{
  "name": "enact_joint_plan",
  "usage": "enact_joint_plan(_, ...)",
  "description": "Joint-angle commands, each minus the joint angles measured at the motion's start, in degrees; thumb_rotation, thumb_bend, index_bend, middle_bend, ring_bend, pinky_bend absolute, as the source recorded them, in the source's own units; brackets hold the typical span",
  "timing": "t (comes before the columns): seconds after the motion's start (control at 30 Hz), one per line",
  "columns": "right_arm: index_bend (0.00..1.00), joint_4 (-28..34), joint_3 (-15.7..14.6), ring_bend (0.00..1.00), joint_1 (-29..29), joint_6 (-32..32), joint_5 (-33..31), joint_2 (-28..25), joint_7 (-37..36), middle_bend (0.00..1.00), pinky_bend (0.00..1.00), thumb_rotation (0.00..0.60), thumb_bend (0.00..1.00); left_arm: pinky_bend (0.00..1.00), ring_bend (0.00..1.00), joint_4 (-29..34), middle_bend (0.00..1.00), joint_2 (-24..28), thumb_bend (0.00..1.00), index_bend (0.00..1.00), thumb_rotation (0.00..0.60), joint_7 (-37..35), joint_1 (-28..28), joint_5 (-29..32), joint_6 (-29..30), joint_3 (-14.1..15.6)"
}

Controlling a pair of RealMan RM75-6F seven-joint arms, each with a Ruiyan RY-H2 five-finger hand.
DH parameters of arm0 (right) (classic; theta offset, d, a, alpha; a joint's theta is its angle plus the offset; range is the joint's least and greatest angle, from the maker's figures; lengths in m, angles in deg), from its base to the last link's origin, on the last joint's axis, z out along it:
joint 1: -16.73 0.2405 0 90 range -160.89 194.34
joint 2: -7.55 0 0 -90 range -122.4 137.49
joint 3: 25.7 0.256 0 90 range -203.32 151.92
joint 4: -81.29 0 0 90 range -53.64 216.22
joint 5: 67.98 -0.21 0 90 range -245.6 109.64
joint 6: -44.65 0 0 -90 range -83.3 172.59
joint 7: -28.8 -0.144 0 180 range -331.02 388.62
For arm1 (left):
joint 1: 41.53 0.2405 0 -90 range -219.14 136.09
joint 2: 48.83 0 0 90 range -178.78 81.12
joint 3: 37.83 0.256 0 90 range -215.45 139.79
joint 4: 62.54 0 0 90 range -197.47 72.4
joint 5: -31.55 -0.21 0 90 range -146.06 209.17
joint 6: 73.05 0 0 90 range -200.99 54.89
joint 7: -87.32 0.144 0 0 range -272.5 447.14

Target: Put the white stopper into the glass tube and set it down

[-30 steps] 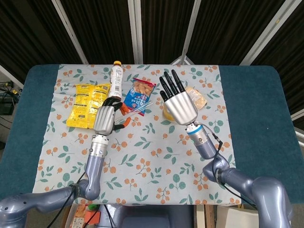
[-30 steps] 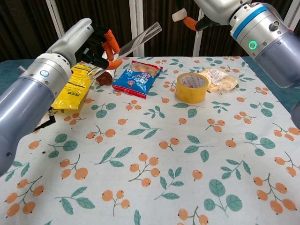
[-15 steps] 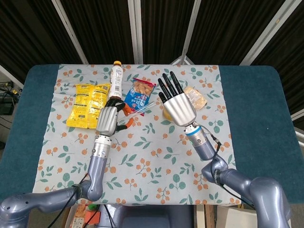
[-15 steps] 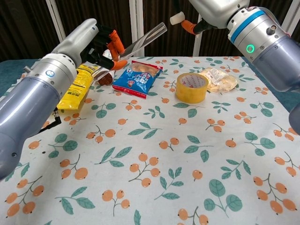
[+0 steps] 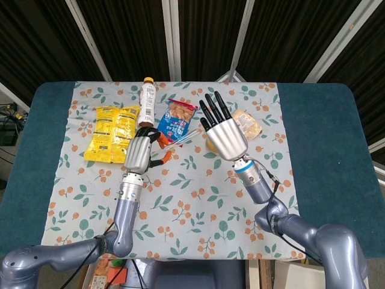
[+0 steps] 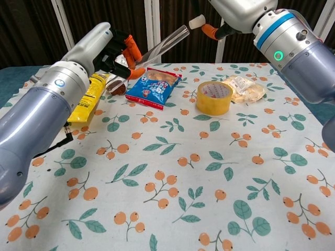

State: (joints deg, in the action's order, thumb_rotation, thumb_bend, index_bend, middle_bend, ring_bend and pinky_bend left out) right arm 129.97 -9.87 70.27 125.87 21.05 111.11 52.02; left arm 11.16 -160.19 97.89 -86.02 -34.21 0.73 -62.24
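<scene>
Left hand [image 6: 118, 49] grips glass tube [image 6: 163, 44] tilted, mouth up-right for insertion. Right hand [image 6: 230, 13] pinches white stopper [image 6: 196, 22] just right of mouth, both raised over far table.

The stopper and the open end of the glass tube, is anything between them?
No. In the chest view the white stopper sits just off the glass tube mouth, with only a small bare gap.
</scene>
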Motion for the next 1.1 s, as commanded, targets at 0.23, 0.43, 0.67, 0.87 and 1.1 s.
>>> enact_joint_plan(0.23,0.7,0.0,-0.3,0.03,-0.1,0.0,-0.1,0.1,-0.2,0.23,0.0,0.6,0.39,0.18,0.27,0.0,0.71,-0.2,0.58,0.7,0.6,0.2,0.0,0.3,0.0,0.0)
enact_joint_plan(0.43,0.7,0.0,-0.4,0.03,-0.1,0.0,-0.1,0.2,-0.3,0.23,0.0,0.6,0.39,0.18,0.27,0.2,0.71,-0.3,0.58,0.7,0.6,0.2,-0.1,0.4,-0.1,-0.2)
enact_joint_plan(0.67,0.7,0.2,-0.7,0.03,-0.3,0.0,-0.1,0.1,-0.3,0.23,0.0,0.6,0.39,0.18,0.27,0.4,0.71,-0.3,0.58,0.7,0.6,0.5,-0.1,0.5,-0.1,-0.2)
enact_joint_plan(0.87,0.7,0.7,-0.8,0.03,-0.2,0.1,0.1,0.1,-0.2,0.23,0.0,0.6,0.39,0.18,0.27,0.8,0.71,-0.5,0.58,0.7,0.6,0.6,-0.2,0.4,0.0,-0.3)
enact_joint_plan(1.1,0.7,1.3,-1.0,0.03,-0.4,0.2,0.1,0.0,0.0,0.23,0.0,0.6,0.39,0.18,0.27,0.9,0.71,-0.6,0.58,0.7,0.6,1.0,-0.4,0.7,-0.1,-0.5)
